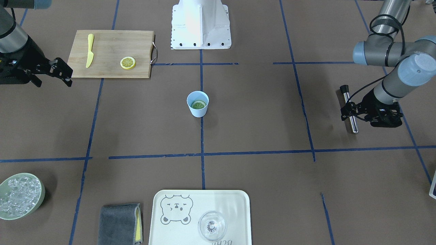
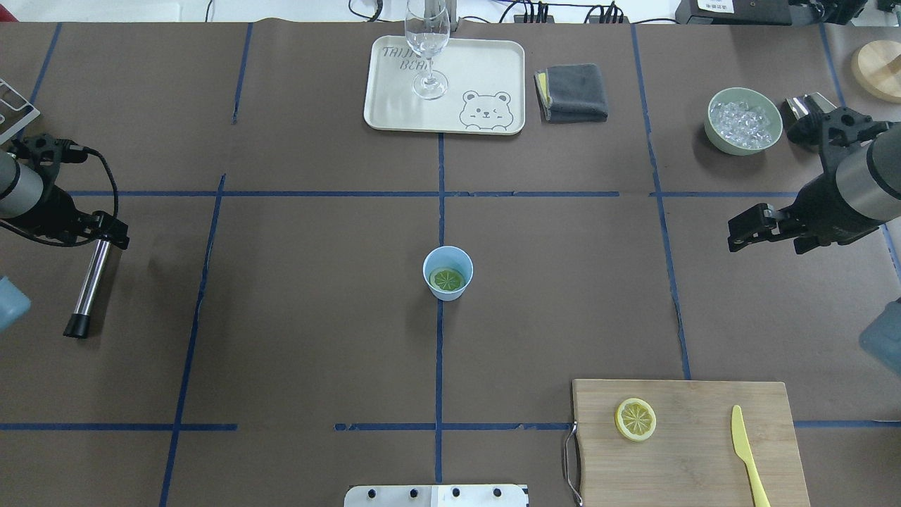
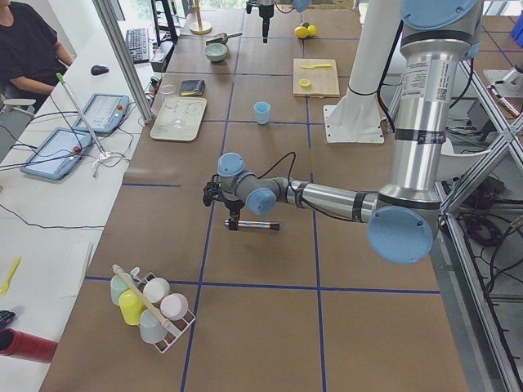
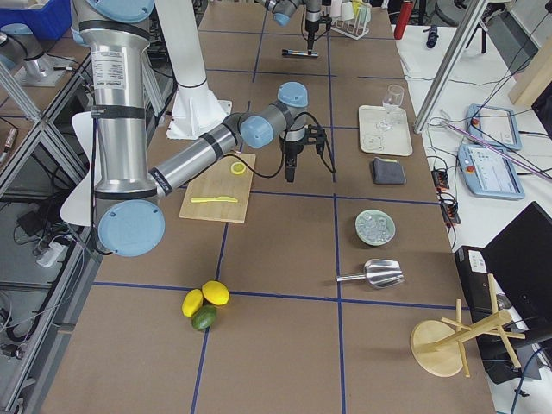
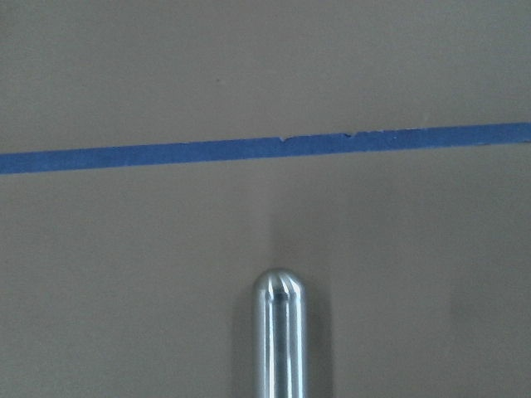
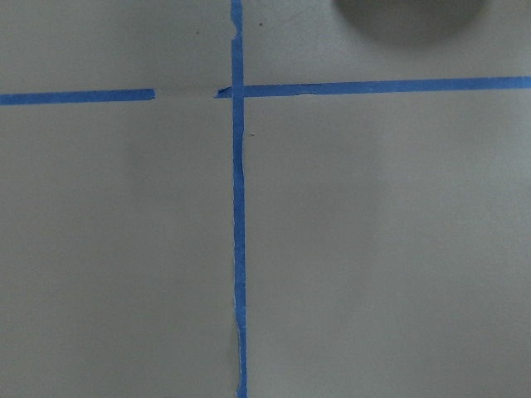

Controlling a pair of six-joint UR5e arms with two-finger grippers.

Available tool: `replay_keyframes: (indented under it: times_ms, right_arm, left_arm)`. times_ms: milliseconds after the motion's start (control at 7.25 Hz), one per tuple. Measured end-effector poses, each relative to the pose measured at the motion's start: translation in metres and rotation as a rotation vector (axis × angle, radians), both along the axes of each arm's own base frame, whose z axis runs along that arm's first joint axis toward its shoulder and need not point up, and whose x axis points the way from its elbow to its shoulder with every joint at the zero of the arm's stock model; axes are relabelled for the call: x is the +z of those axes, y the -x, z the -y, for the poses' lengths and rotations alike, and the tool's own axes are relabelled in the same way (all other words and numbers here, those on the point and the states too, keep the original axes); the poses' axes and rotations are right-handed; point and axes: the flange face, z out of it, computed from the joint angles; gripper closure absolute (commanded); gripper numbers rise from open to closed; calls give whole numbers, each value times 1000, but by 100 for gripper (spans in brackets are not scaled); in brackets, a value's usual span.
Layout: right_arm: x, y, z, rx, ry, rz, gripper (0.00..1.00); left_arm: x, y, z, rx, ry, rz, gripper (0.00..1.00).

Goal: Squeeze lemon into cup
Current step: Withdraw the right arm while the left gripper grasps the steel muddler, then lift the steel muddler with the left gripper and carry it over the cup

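Note:
The light-blue cup (image 2: 448, 294) stands at the table's middle, also in the front view (image 1: 198, 111). A lime slice (image 2: 448, 279) lies flat inside it, looking greenish (image 1: 199, 104). A second, yellow slice (image 2: 635, 419) lies on the cutting board (image 2: 697, 458). My right gripper (image 2: 764, 239) hangs open and empty over bare table at the right, far from the cup. My left gripper (image 2: 105, 229) is at the far left, by the upper end of a metal rod (image 2: 88, 289) that lies on the table. It is open.
A yellow toy knife (image 2: 746, 451) lies on the board. At the far side are a pale green bowl of ice (image 2: 718, 137), a folded grey cloth (image 2: 571, 91) and a cream tray (image 2: 493, 63) with a clear glass (image 2: 427, 42).

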Motion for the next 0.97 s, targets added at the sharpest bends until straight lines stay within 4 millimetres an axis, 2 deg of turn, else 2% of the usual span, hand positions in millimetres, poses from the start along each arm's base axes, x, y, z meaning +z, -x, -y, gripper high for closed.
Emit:
replay_keyframes:
  times_ms: [138, 276, 414, 828, 966]
  right_arm:
    - [1, 0, 0, 0, 1, 0, 0]
    - [0, 0, 0, 1, 2, 0, 0]
    - [0, -1, 0, 2, 2, 1, 0]
    - [-2, 0, -1, 0, 0, 4, 0]
    - [-3, 0, -1, 1, -1, 6, 0]
  left_arm:
    - [5, -4, 0, 6, 5, 5, 30]
    - [8, -7, 1, 12, 10, 9, 55]
    - [11, -9, 2, 14, 15, 13, 100]
    - [10, -10, 2, 17, 16, 16, 100]
    - [2, -10, 2, 18, 1, 6, 100]
